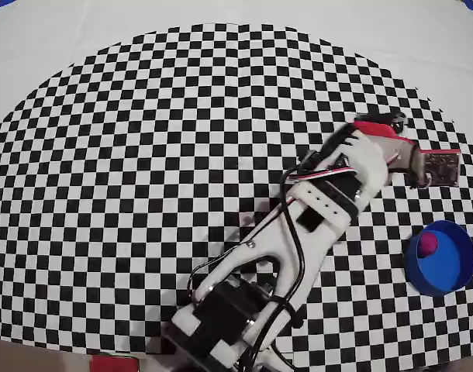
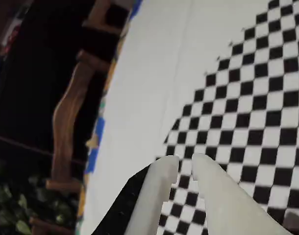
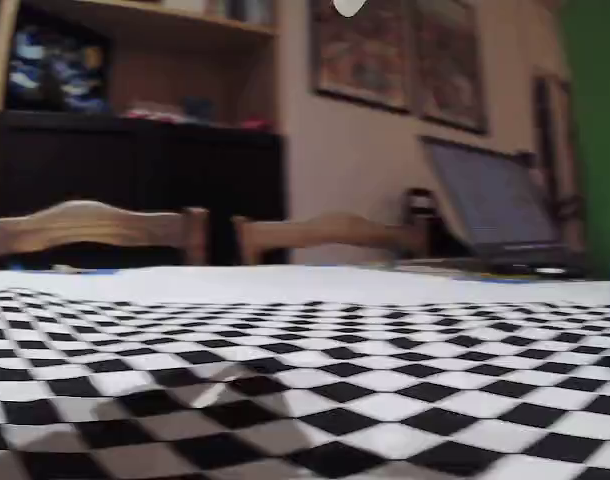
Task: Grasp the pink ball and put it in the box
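pink ball (image 1: 428,244) | lies inside the box (image 1: 454,279), near right of overhead view | hand (image 2: 185,164) empty, fingers nearly together, up beyond box | step: retreat clear, avoid nudging box

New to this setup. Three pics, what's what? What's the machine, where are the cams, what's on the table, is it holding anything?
It is one small white robot arm with a two-finger gripper, standing on a table under a checkered cloth.

The overhead view looks straight down on the arm and table. The wrist view rides on the arm and looks past the two pale fingers, which sit nearly closed with nothing between them. The fixed view sits low at table level and shows only cloth, chairs and a laptop.

On the cloth stands a round blue box, and the pink ball already lies inside it. The gripper holds nothing.
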